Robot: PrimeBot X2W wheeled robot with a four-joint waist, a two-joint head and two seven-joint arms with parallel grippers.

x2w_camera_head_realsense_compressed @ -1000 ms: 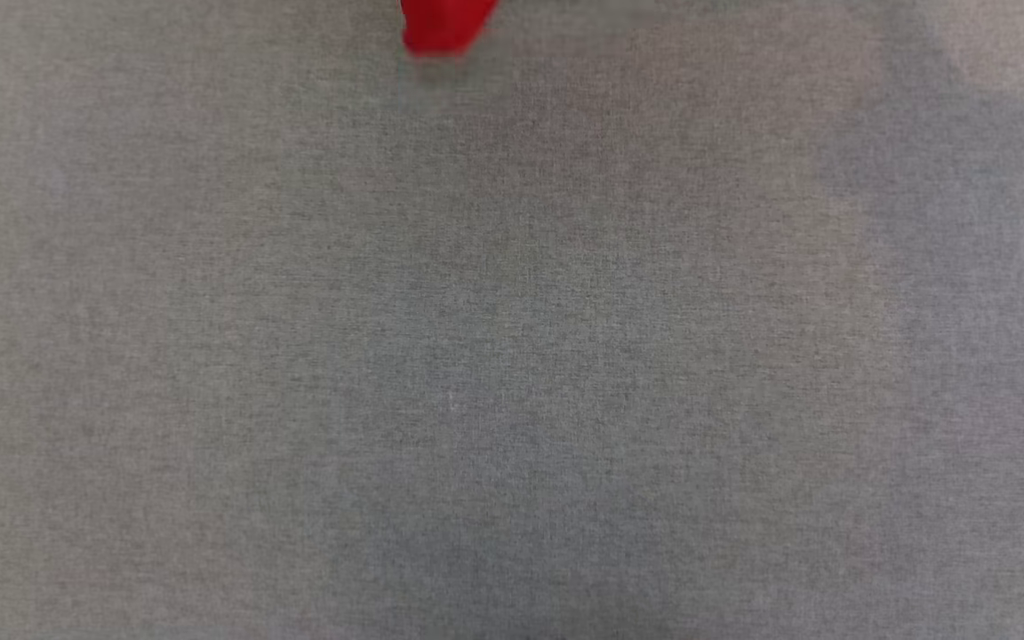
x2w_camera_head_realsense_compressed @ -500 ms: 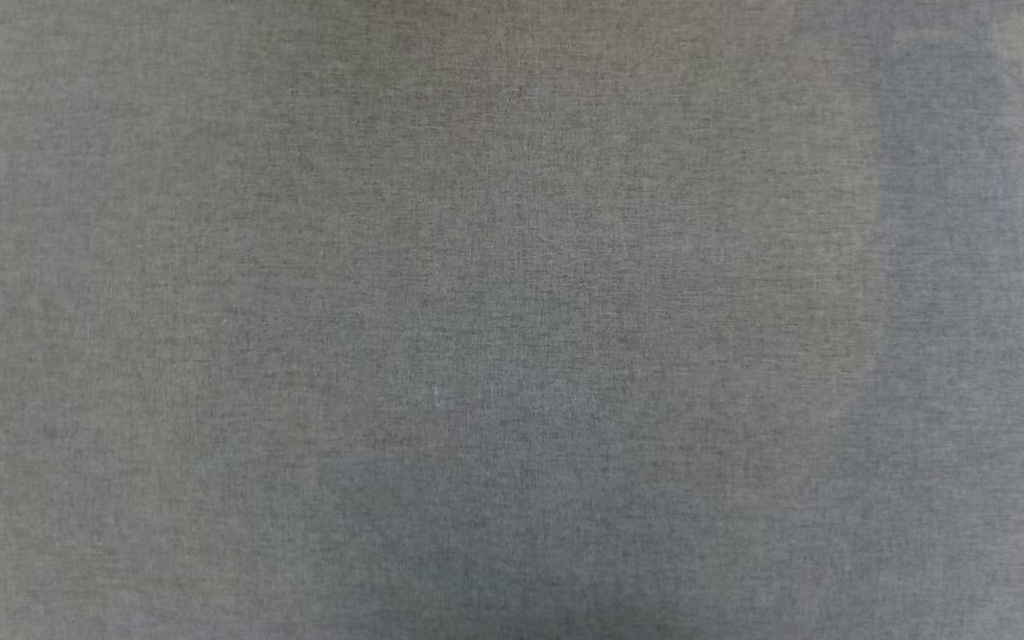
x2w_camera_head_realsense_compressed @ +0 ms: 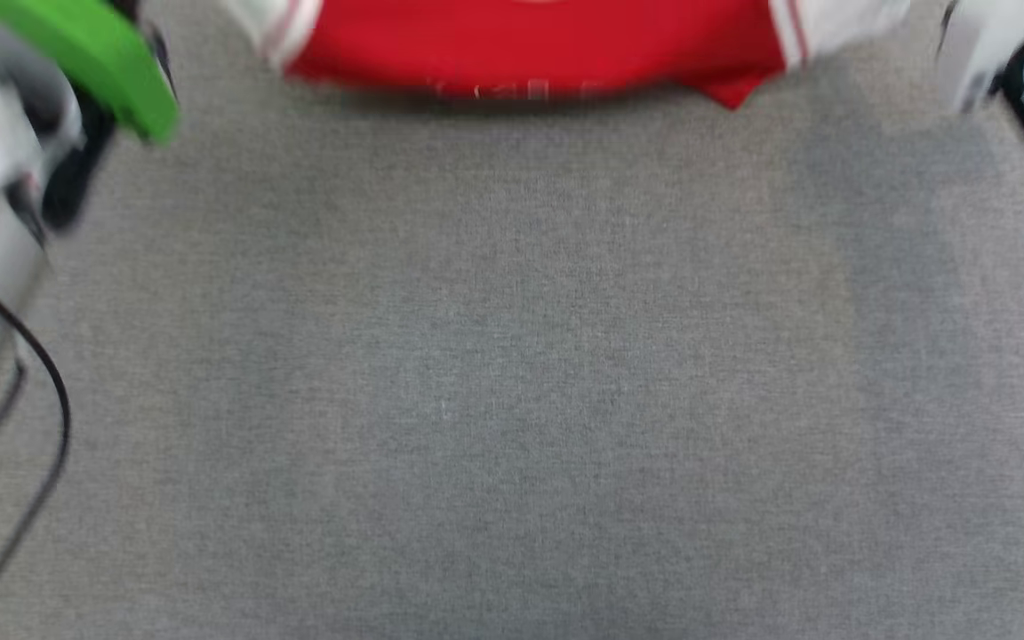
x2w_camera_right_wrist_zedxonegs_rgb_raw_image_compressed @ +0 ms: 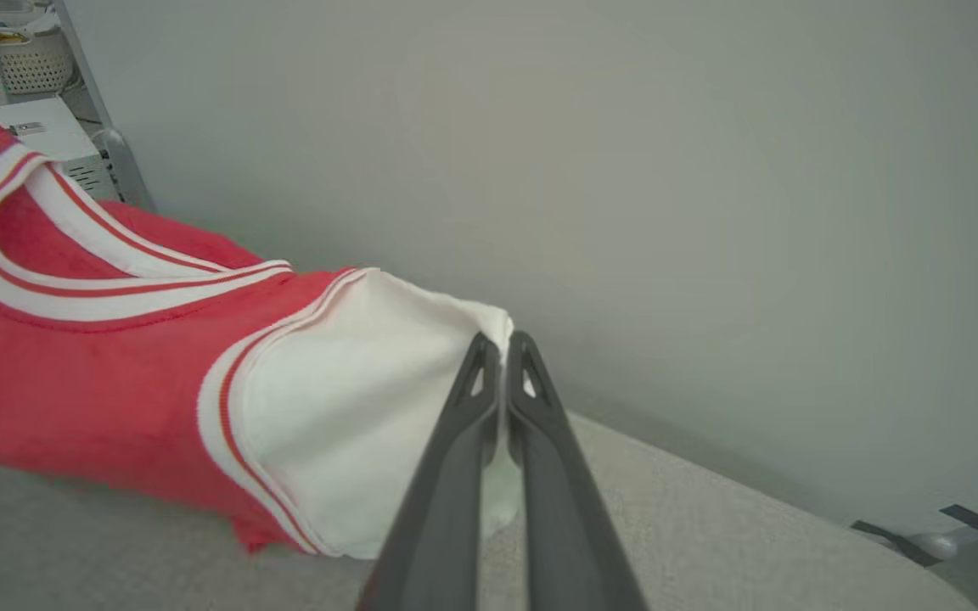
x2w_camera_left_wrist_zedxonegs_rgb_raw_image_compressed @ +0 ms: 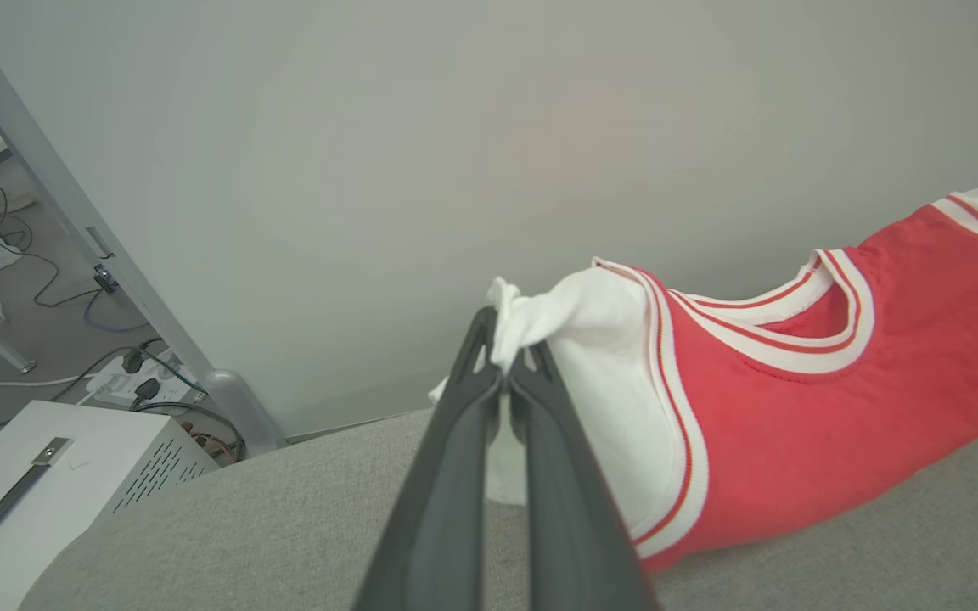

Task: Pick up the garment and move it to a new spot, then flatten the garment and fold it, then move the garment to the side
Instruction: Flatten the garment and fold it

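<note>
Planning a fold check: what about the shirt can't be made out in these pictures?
- Print on the garment: head view, smeared by motion blur and cut by the top edge.
- Garment's underside: both wrist views, hidden under its own drape.
- How much cloth the left gripper and right gripper hold: wrist views, shut fingers cover it.

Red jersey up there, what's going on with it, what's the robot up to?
The robot has the garment pinched by both white sleeves: the left gripper is shut on one sleeve tip, the right gripper on the other. The red shirt hangs spread between them, collar up, over the grey table, and its lower part seems to touch the surface. It is not laid flat or folded yet.
</note>
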